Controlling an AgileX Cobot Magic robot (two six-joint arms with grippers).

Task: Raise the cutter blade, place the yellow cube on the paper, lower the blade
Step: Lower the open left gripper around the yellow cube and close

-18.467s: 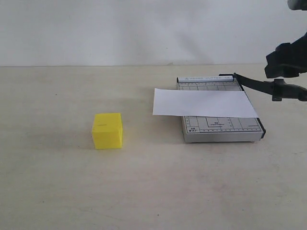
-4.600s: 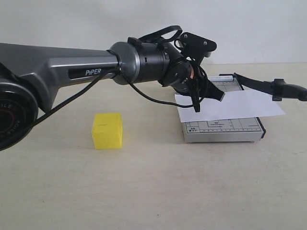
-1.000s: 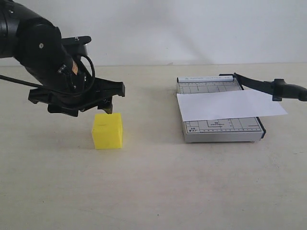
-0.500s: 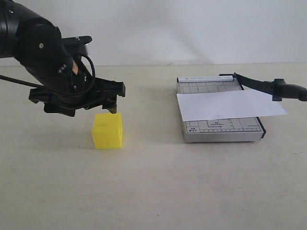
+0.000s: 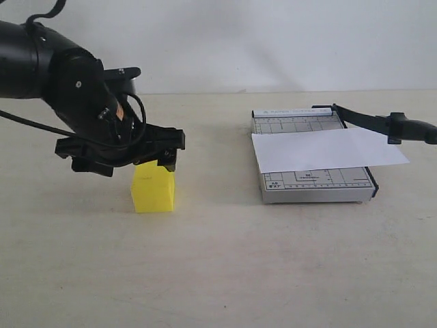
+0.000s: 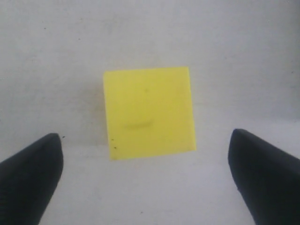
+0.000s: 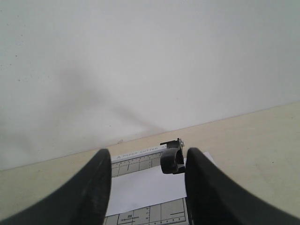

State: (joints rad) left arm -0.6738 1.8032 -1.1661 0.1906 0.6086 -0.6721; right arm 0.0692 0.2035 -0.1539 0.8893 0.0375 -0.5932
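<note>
The left gripper (image 6: 145, 140) is hovering directly over the bright yellow matte cube (image 5: 153, 190), its jaws spread wide and grasping nothing. In the left wrist view the 2 black fingertips (image 6: 35, 164) are flanking the cube with clear gaps on both sides, and the cube is lying slightly skewed to the line between them. The cube is sitting on the pale desk (image 5: 218, 266), well apart from the small grey gridded cutter base (image 5: 314, 186).

The long black cutter blade (image 5: 379, 123) is standing lifted off the base, so step 1 appears done and step 2, picking up the cube, is in hand. The plain white paper sheet (image 5: 328, 150) is lying across the base, overhanging on the blade side.

The right gripper (image 7: 147, 187) is waiting back from the cutter, jaws parted and empty.

Next, the left gripper is probably needing to drop lower, clench on 2 opposite faces, lift, then carry the cube onto the supported part of the paper, avoiding the overhang.
</note>
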